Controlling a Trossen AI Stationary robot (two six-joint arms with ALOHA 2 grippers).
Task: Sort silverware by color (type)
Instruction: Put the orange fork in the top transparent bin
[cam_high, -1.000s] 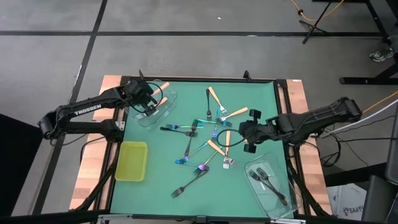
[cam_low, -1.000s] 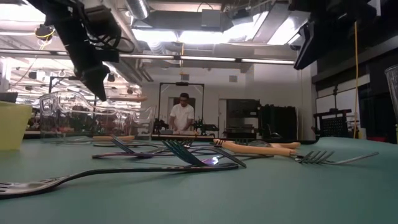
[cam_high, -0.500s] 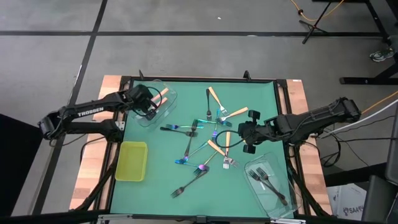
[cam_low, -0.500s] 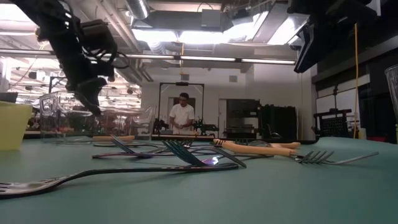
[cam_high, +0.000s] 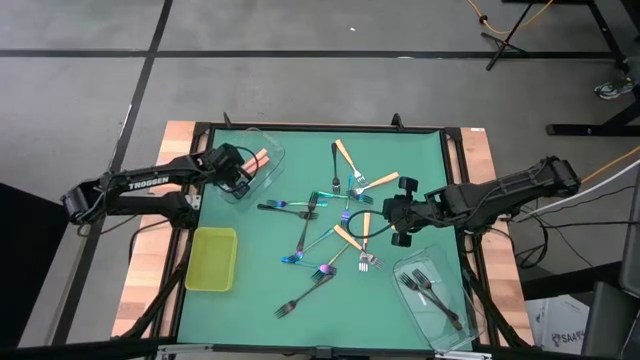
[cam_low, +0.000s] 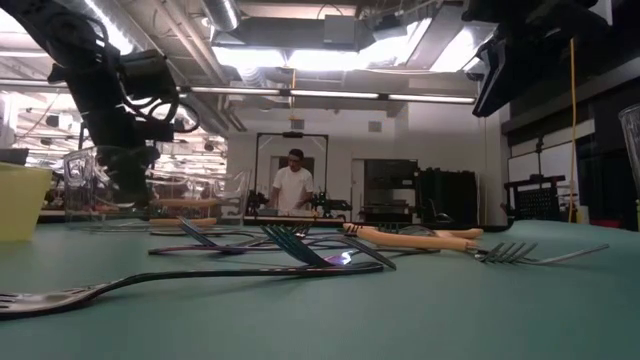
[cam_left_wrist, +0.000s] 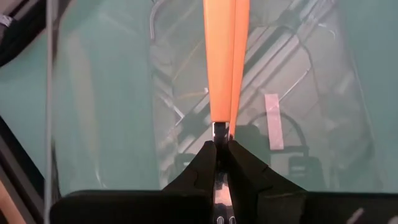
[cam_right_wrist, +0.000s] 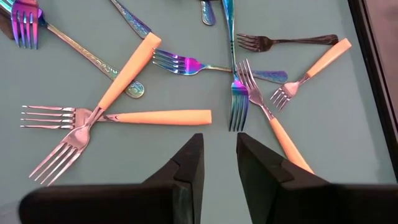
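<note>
Slim forks lie scattered on the green mat: orange-handled (cam_high: 378, 182), iridescent (cam_high: 320, 195) and dark (cam_high: 305, 295). At the far left my left gripper (cam_high: 241, 174) reaches down into a clear tub (cam_high: 268, 168), shut on an orange-handled fork (cam_left_wrist: 221, 62) whose handle points away from the fingers. My right gripper (cam_right_wrist: 219, 155) hovers open above the forks at the mat's right middle (cam_high: 392, 215), with nothing between its fingers. Below it lie crossed orange-handled forks (cam_right_wrist: 155, 117) and an iridescent one (cam_right_wrist: 235, 99). My left gripper pinches the fork's silver neck (cam_left_wrist: 219, 129) between its two fingers, just below where the orange handle starts. The fingers slant down from the table's left and lie along the fork. The handle (cam_low: 190, 203) sticks out roughly level inside the tub; the fork's head is hidden between the fingers.
A yellow-green tray (cam_high: 212, 258) sits at the near left. A second clear tub (cam_high: 445, 300) at the near right holds two dark forks. Wooden table edges and a black frame border the mat. A person stands in the room beyond the far edge (cam_low: 293, 185).
My left gripper has gone down into the far-left clear tub, staying shut on the orange-handled fork, whose handle has come down with it to lie low and roughly level in the tub. My right gripper has kept still.
</note>
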